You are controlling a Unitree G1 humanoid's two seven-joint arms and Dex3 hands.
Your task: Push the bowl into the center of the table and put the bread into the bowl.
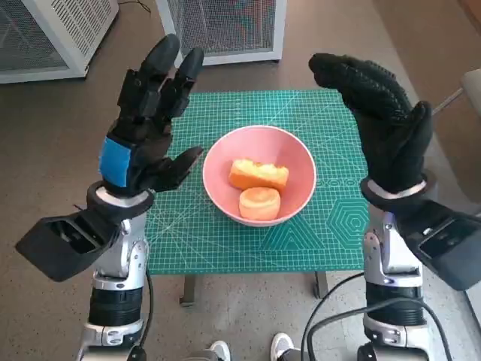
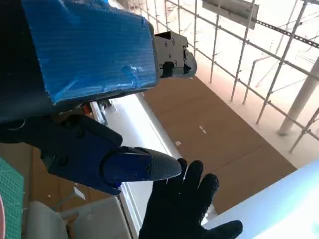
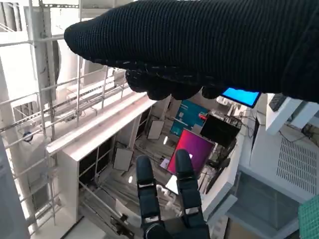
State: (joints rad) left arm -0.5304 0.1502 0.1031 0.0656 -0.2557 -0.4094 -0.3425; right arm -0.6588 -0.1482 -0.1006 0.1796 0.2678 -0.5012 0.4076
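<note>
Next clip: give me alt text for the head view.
A pink bowl holding two pieces of bread sits mid-table on a green cutting mat. The left hand and right hand are raised open on either side, touching nothing.

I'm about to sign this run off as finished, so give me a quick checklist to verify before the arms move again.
1. Pink bowl near the middle of the green mat: ok.
2. Bread inside the bowl, two pieces: ok.
3. Left hand holds nothing, fingers apart, raised beside the bowl: ok.
4. Right hand holds nothing, raised clear of the bowl: ok.
5. Bowl upright, not tipped: ok.
6. More bread left outside the bowl: none in sight.
</note>
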